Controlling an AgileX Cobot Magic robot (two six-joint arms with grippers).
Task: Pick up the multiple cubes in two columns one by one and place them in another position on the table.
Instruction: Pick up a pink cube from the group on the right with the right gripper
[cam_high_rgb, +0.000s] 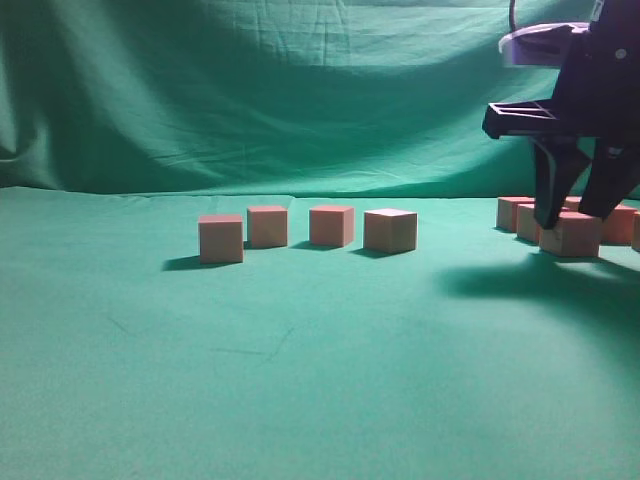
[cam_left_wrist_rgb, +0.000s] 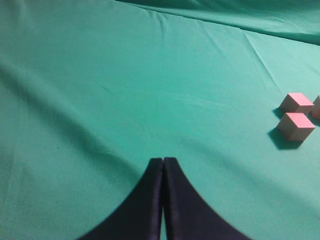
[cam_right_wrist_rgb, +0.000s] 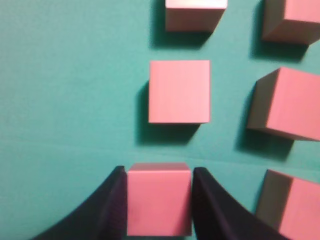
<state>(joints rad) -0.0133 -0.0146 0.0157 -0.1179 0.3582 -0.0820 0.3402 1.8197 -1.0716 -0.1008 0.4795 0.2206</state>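
My right gripper (cam_high_rgb: 573, 218) reaches down at the far right of the table (cam_high_rgb: 320, 380), shut on one cube (cam_high_rgb: 570, 238) that still rests on the cloth. In the right wrist view its dark fingers (cam_right_wrist_rgb: 112, 205) press both sides of that cube (cam_right_wrist_rgb: 159, 202), at the near end of the left column. Another cube (cam_right_wrist_rgb: 179, 91) lies just ahead, and the other column's cubes (cam_right_wrist_rgb: 287, 102) stand to the right. My left gripper (cam_left_wrist_rgb: 163, 161) hovers shut and empty over bare cloth, with two cubes (cam_left_wrist_rgb: 296, 125) far to its right.
Several cubes (cam_high_rgb: 331, 225) stand in a loose row across the middle of the table, from the leftmost one (cam_high_rgb: 221, 238) to the rightmost (cam_high_rgb: 390, 230). A draped green backdrop (cam_high_rgb: 250, 90) closes off the back. More cubes (cam_high_rgb: 514, 212) crowd around the right gripper.
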